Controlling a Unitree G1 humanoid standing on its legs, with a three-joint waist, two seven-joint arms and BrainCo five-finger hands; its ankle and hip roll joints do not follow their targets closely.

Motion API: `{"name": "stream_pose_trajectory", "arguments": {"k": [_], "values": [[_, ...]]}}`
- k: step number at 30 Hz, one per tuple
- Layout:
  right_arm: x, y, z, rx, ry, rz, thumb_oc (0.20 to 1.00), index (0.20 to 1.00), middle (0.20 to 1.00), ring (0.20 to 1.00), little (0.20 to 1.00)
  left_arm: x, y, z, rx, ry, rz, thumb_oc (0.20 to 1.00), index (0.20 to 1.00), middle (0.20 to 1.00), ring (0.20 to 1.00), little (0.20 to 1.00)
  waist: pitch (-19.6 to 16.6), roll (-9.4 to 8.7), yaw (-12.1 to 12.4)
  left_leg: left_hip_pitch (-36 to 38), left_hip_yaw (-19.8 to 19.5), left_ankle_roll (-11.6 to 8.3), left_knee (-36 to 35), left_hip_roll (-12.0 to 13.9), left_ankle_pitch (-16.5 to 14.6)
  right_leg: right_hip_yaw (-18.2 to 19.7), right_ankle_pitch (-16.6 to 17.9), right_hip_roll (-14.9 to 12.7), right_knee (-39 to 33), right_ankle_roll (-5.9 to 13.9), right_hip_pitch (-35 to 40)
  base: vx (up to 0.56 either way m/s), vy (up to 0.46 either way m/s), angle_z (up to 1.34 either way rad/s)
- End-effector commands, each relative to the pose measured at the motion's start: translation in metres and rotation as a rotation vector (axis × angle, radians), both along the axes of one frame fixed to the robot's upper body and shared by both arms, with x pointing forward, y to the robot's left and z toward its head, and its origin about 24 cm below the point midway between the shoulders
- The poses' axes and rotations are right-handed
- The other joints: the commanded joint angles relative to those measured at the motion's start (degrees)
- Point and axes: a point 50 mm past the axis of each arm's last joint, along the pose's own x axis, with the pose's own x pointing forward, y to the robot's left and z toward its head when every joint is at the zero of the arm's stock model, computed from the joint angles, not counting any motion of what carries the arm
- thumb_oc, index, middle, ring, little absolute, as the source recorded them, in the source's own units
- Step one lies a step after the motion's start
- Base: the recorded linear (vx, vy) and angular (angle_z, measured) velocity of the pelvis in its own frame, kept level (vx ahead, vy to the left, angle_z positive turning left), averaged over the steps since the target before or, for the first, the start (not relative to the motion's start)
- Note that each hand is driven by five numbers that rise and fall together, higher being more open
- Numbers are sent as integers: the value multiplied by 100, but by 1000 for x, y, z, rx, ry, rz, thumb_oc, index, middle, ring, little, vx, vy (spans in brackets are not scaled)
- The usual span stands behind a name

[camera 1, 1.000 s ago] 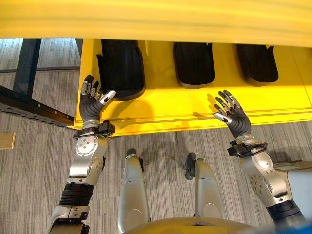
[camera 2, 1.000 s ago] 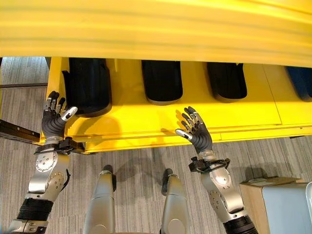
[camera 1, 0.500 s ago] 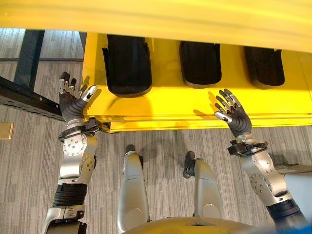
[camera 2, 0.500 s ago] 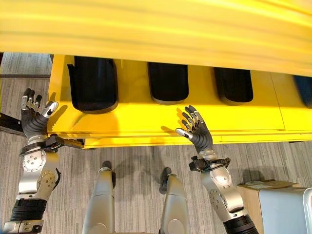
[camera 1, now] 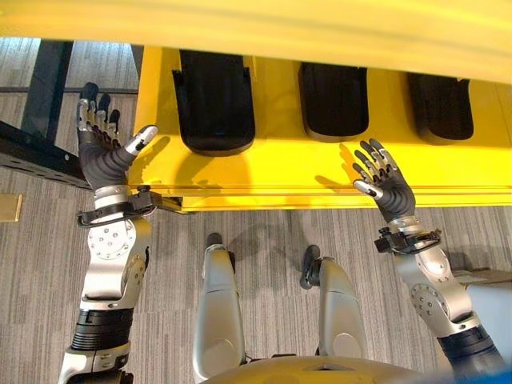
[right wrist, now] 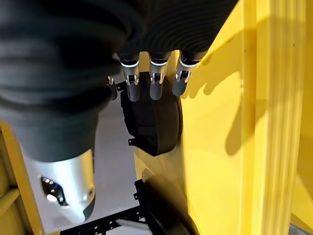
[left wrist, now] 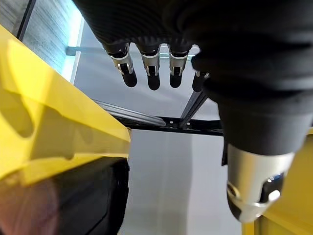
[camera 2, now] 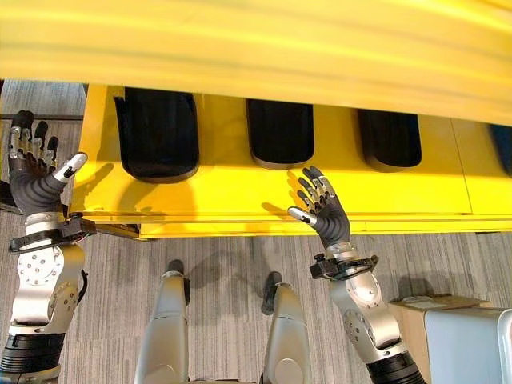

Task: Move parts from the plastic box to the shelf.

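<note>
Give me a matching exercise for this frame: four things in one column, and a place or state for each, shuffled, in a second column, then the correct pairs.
Things
1. left hand
2. right hand
3. leftmost black part
4. black frame

Places or states
A. lying on the yellow shelf near its left end
B. open, off the shelf's left end
C. open, over the shelf's front edge
D. standing on the floor left of the shelf

Pairs: 1-B, 2-C, 3-A, 4-D

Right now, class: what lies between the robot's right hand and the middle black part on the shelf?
Bare yellow shelf alone. In the left eye view, the open right hand hovers near the shelf's front edge, and nothing sits between it and the middle black part.
</note>
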Motion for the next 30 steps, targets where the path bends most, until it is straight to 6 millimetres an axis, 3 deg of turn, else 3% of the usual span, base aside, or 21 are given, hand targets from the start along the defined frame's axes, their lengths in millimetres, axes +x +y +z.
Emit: {"name": "stream_pose_trajectory", "arguments": {"k": [1,13,30], "values": [[-5,11,36,10,-190,98,1000,1000,1000,1000,1000,-8,-22,19,82,-121,-124,1000,1000,1000,1000,1000,-198,180,-14,72,165,141,-949,24,798,243,131,-68,-13,-152,-13,0,0,0],[1,49,50,64,-233,258,1000,1000,1000,1000,1000,-2,-34,16,83,-91,-189,1000,1000,1000,1000,1000,-92,190,38,122,210,182,-913,-32,778,257,180,-118,-53,-137,82,0,0,0],[19,79,55,105,-216,280,1000,1000,1000,1000,1000,0,-42,18,70,-102,-219,1000,1000,1000,1000,1000,-12,255,165,11,214,239,-840,-87,776,228,188,-172,-2,-131,43,0,0,0]]}}
